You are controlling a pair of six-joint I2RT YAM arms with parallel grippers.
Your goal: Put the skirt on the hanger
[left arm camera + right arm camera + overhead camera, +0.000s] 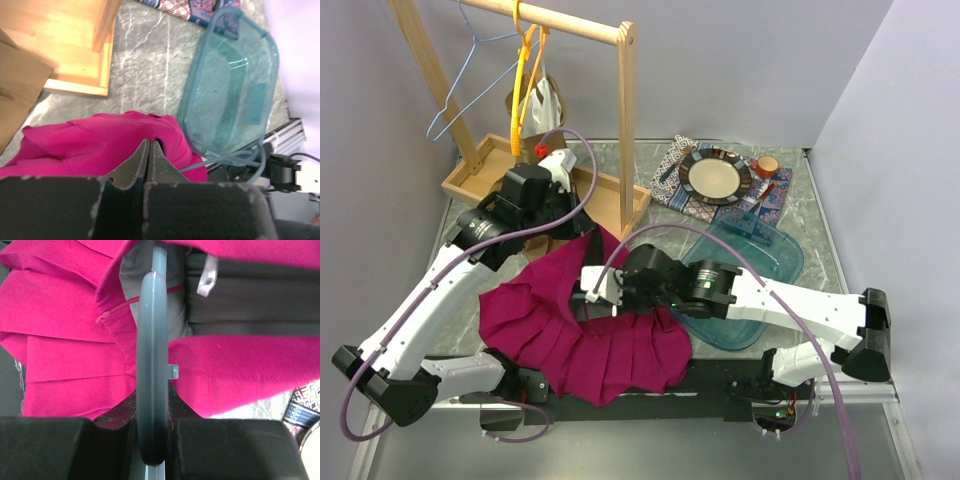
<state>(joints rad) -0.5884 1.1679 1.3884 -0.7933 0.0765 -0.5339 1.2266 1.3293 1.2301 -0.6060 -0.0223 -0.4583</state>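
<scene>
Magenta cloth, the skirt (590, 340), lies loosely on the tabletop (150, 65) just in front of the wooden rack (627, 110). The grey-blue hanger (152, 365) is pinched in the right claw (150, 407), also in front of the rack, with its bar reaching under the skirt's waist edge. The left claw (150, 147) is pressed together at the skirt edge nearest the rack; whether cloth is caught cannot be told. Assessment: hanger secured, skirt not yet seated on it.

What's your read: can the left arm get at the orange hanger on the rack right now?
Probably not yet. The left gripper is shut, apparently pinching the skirt, so it would have to let go first. The orange hanger itself hangs nearby on the rack.
</scene>
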